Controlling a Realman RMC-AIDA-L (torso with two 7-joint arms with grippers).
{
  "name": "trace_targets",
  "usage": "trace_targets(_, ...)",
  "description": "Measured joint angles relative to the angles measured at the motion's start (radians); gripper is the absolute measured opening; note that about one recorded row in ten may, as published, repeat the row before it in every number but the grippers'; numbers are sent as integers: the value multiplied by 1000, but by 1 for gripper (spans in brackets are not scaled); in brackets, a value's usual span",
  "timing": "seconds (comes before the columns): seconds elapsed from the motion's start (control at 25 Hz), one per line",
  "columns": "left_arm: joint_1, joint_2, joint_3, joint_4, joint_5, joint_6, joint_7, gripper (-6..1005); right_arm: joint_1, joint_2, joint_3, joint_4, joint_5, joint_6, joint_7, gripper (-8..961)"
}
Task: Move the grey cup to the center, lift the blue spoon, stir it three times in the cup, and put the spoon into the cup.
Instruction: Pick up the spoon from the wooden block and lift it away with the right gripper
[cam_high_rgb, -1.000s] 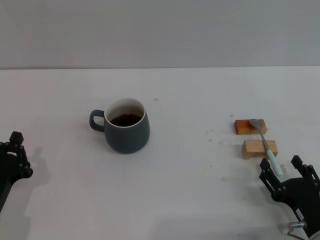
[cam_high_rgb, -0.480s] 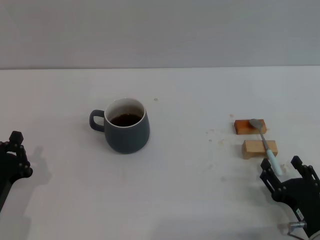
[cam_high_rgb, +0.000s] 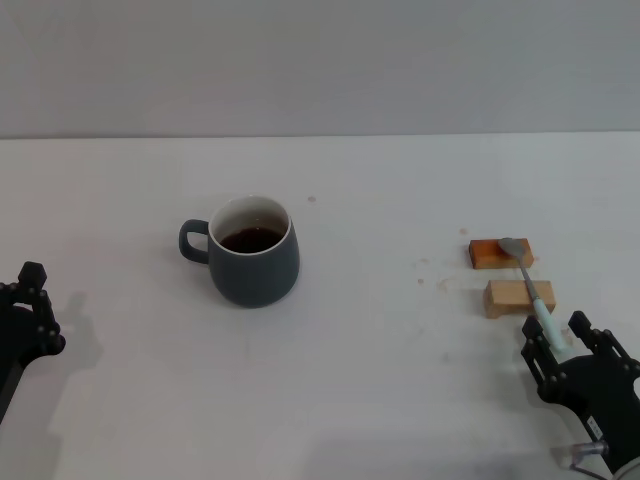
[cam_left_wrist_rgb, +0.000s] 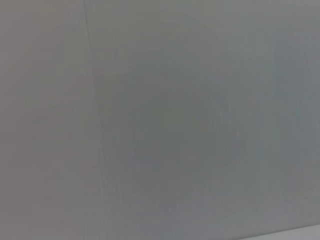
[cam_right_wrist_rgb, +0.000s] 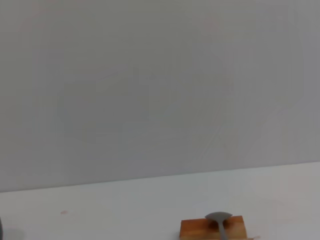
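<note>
- Head view: the cup stands on the worktop with dark liquid inside and its handle turned to the robot's left. I take it as the landmark.
- Well to the right of the cup, the spoon lies across two wooden blocks. Its metal bowl rests on the darker, far block and its pale blue handle runs over the lighter, near block toward the robot.
- The right claw sits far right of the cup, at the tip of the spoon handle, its fingers spread with the handle end between them, not clamped.
- Judging by this, the step in hand is taking the spoon. The claw should close squarely on the handle where it overhangs the near block, then lift straight up so the blocks are not dragged.
- The left claw rests far left of the cup, nearer the robot; it is clenched, holding nothing.
- Left wrist view: only a blank grey surface.
- Right wrist view: the spoon bowl rests on the darker block, with plain wall behind.
</note>
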Motion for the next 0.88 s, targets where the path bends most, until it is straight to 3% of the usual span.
trace_targets(0.36, 0, 1, 0, 0, 0, 0, 0, -2, 6, 0, 0, 0, -1, 11, 0, 443)
trace_targets(0.88, -1, 2, 0, 0, 0, 0, 0, -2, 9, 0, 2, 1, -3, 27, 0, 432)
